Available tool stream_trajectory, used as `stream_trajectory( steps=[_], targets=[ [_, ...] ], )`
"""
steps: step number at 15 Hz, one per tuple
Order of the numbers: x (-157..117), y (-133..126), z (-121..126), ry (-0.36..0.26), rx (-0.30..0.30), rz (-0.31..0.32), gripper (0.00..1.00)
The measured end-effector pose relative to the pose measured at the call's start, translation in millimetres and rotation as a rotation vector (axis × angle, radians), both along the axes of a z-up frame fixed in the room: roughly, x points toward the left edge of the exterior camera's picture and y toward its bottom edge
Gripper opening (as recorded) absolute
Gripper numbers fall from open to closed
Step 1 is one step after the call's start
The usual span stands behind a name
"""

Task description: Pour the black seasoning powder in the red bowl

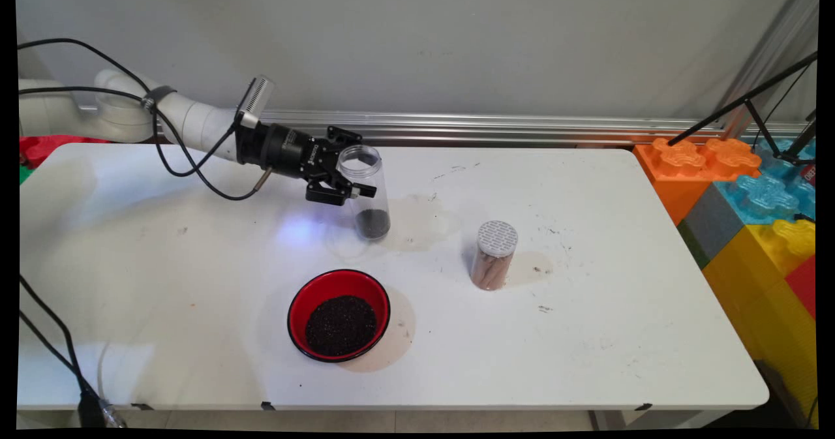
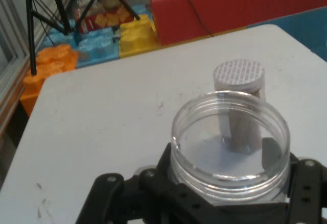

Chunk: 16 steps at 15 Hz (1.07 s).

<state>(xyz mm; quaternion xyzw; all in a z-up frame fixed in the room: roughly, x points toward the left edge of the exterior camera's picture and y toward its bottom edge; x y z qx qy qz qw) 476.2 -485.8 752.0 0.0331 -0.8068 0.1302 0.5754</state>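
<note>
Nearest my fixed camera, at about six o'clock on the white tabletop (image 1: 587, 361), sits a round red bowl with a black rim (image 1: 338, 315), its bottom covered with dark, fine grains. It rests on a faint brownish stain that spreads out toward four o'clock from it.

Up at roughly eleven o'clock from the bowl I have the black two-finger tool (image 1: 349, 165), reaching in sideways from the nine o'clock side on the white arm (image 1: 163, 113). Its fingers are closed around the upper part of a clear, open-topped plastic jar (image 1: 366, 191) — just under the wide mouth. The jar stands close to upright, leaning a little, with a small heap of the same dark grains in its bottom. I cannot tell whether its base touches the tabletop or hangs just above it.

From the hand camera I look down over the jar's open rim (image 2: 230, 147), the tool's black linkage (image 2: 153, 193) wrapped round it on both sides.

Well apart from the jar, toward four o'clock from it, stands a second clear cylinder with a white gridded lid (image 1: 495, 255) and brownish contents — upright, near the tabletop's middle. In the hand view it shows just beyond the jar's rim (image 2: 239, 89).

Off the three o'clock edge, big orange, blue and yellow toy blocks (image 1: 750, 191) are stacked.
</note>
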Motion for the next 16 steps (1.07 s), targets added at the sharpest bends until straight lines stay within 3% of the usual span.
stream_trajectory(
  steps=[16],
  targets=[
    [6, 13, 25, -0.041, -0.271, -0.090, 0.00]
  ],
)
